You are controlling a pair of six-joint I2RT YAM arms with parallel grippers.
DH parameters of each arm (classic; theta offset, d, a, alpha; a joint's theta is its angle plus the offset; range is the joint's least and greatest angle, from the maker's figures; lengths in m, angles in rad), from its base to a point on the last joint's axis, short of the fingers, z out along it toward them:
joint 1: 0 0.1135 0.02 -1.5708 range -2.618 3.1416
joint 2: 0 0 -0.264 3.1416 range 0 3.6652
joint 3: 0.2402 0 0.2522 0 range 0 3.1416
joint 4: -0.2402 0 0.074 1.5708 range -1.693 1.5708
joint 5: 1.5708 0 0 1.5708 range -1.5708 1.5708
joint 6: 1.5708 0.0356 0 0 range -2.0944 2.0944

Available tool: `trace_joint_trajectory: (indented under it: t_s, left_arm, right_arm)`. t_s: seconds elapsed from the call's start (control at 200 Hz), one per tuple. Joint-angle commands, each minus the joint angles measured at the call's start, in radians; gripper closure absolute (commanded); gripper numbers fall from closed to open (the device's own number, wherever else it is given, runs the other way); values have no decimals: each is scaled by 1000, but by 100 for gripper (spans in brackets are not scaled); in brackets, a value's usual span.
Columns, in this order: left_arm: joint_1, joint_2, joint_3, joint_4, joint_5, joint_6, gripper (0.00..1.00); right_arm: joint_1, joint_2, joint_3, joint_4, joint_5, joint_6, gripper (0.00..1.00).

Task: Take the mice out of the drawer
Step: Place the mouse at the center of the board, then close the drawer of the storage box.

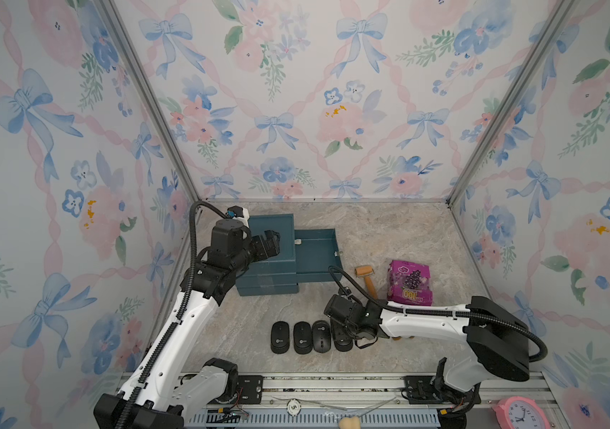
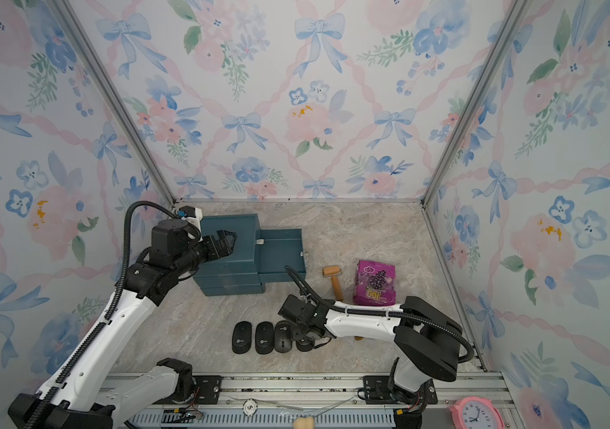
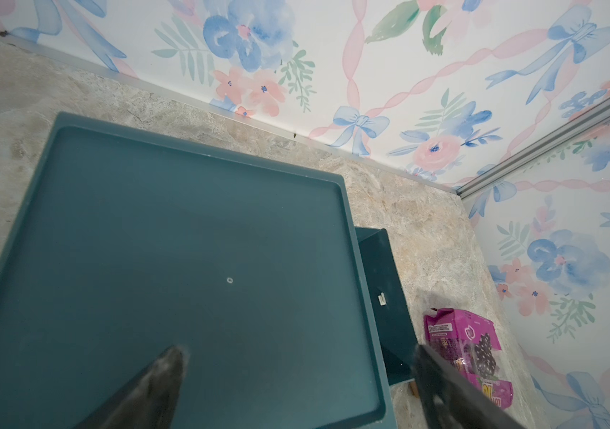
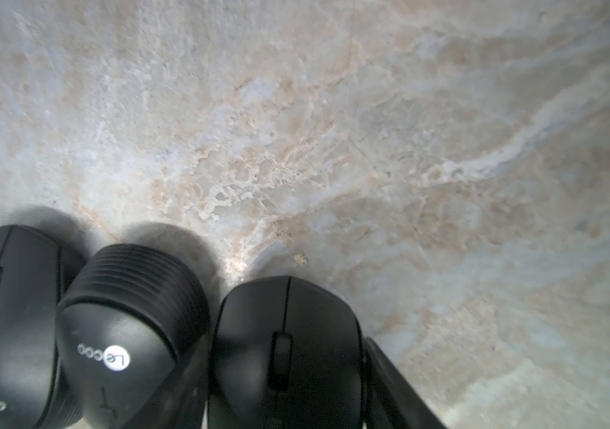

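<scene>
Right end effector [image 4: 286,375] straddled the fourth mouse [image 4: 288,327], one of its fingers [image 4: 400,382] on the open side and the other squeezed into the narrow gap beside the logo mouse [image 4: 129,334]. Whether the fingers pressed the shell or stood just clear of it could not be told.

That tight gap looked like the main hazard. Spreading wider would probably shove the logo mouse sideways into the row, and a lift with one finger catching could drag the fourth mouse up or skew it.

Both top views showed four black mice [image 1: 302,337] lying side by side near the front edge of the surface [image 1: 388,230], about midway along it. The pulled-out drawer [image 1: 316,249], toward the back left corner, showed no mouse in its visible part.

From its base at the front right corner, the right arm reached low and almost level toward the row, wrist bent down onto the mouse. The left arm rose steeply from the front left corner, elbow folded. Its left end effector [image 3: 299,367] was held level over the cabinet top [image 3: 184,241], fingers apart and empty.
</scene>
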Motion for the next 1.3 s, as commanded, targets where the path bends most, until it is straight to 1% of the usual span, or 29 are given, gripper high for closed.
trace_joint_trajectory:
  t_s: [0.0, 0.095, 0.175, 0.27, 0.38, 0.465, 0.49, 0.51, 0.57, 0.675, 0.7, 0.815, 0.99, 1.165, 1.295]
  left_arm:
    - [-6, 4, 0, -3, -24, -8, 2]
    - [-6, 8, 11, -4, -37, -6, 2]
    - [-5, 13, 24, -3, -47, 0, 2]
    - [-4, 15, 46, -9, -63, 21, 2]
    - [8, 19, 91, -46, -89, 60, 2]
    - [45, 28, 130, -89, -65, 87, 2]
    - [61, 32, 139, -102, -52, 96, 2]
    - [76, 32, 145, -113, -40, 103, 2]
    - [116, 37, 153, -140, 1, 128, 2]
    - [178, 38, 147, -177, 31, 165, 2]
    - [191, 39, 145, -184, 36, 168, 2]
    - [263, 44, 128, -191, 72, 177, 2]
    - [314, 82, 113, -192, 172, 197, 2]
    - [314, 136, 98, -190, 242, 209, 2]
    - [313, 153, 93, -190, 285, 235, 2]
  right_arm:
    - [-1, -42, 23, -69, 25, 13, 28]
    - [-24, -68, 57, -114, 41, -8, 22]
    - [-53, -96, 81, -146, 48, -29, 21]
    - [-89, -144, 133, -196, 85, -62, 18]
    - [-155, -195, 200, -234, 147, -123, 7]
    - [-239, -221, 231, -225, 151, -181, 0]
    - [-271, -227, 236, -220, 149, -198, 3]
    - [-294, -229, 242, -217, 149, -213, 4]
    - [-364, -231, 260, -212, 135, -257, 4]
    - [-472, -207, 292, -205, 87, -315, 4]
    - [-498, -197, 297, -201, 69, -350, 4]
    - [-565, -146, 316, -175, 3, -375, 4]
    - [-588, -57, 330, -96, -93, -419, 4]
    - [-588, 2, 333, -62, -131, -423, 4]
    - [-589, 27, 323, -13, -188, -424, 4]
